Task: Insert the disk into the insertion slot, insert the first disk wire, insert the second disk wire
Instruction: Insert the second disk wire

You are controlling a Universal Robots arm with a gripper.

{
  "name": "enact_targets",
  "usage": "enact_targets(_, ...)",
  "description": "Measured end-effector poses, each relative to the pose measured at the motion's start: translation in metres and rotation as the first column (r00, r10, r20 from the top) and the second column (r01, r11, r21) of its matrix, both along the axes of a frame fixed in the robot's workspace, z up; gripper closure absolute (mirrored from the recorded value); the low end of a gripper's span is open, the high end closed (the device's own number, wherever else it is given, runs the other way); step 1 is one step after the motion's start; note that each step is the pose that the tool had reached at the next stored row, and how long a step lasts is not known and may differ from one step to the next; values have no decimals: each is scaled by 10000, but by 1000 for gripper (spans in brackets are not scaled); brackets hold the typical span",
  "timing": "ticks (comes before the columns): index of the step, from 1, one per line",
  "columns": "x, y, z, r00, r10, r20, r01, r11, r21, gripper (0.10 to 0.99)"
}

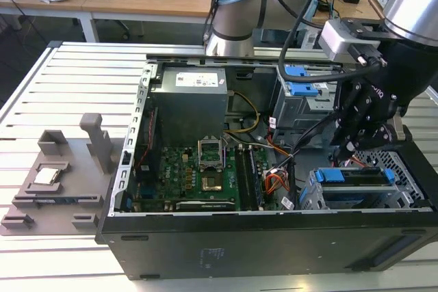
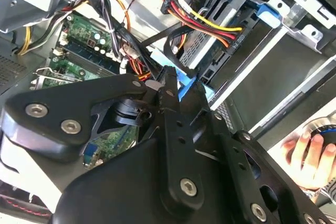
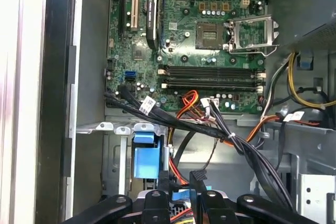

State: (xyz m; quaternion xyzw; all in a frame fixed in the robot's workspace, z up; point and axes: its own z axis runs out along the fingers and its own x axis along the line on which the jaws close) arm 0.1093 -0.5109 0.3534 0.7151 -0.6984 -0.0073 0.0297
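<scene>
The disk (image 1: 352, 176), silver in a blue caddy, lies inside the insertion slot (image 1: 404, 186), the perforated silver cage at the case's front corner on the exterior view's right. My black gripper (image 1: 354, 147) hangs just above the cage's inner end, among the wires. In both wrist views its fingers (image 2: 176, 111) stand close together with the blue of the disk's caddy behind them. The gripper (image 3: 181, 200) hovers beside the caddy's blue end (image 3: 144, 156). A bundle of yellow, red and black wires (image 2: 210, 22) runs along the disk (image 2: 197, 43).
The open computer case holds a green motherboard (image 1: 205, 169), a grey power supply (image 1: 188, 100) and a second cage with blue latches (image 1: 301, 83). Loose cables (image 3: 236, 140) cross the gap beside the cage. A grey fixture (image 1: 55, 182) lies on the table. A hand (image 2: 310, 153) rests outside the case.
</scene>
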Motion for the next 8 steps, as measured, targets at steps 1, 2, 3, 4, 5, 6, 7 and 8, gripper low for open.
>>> enact_targets(1,3,2,-21,10000,1,0,-1,10000,-70,784)
enact_targets(2,8,8,-55,10000,2,0,-2,9998,-213,784)
enact_targets(3,12,9,-73,10000,1,0,-1,9994,-344,784)
enact_targets(4,15,10,-78,10000,2,0,-2,9989,-479,784)
enact_targets(5,16,9,-81,10000,1,0,-1,9974,-727,784)
enact_targets(6,17,9,-85,10000,2,0,-2,9960,-898,784)
enact_targets(7,17,10,-94,10000,1,0,-1,9952,-977,784)
enact_targets(8,18,9,-105,10000,1,0,-1,9950,-996,784)
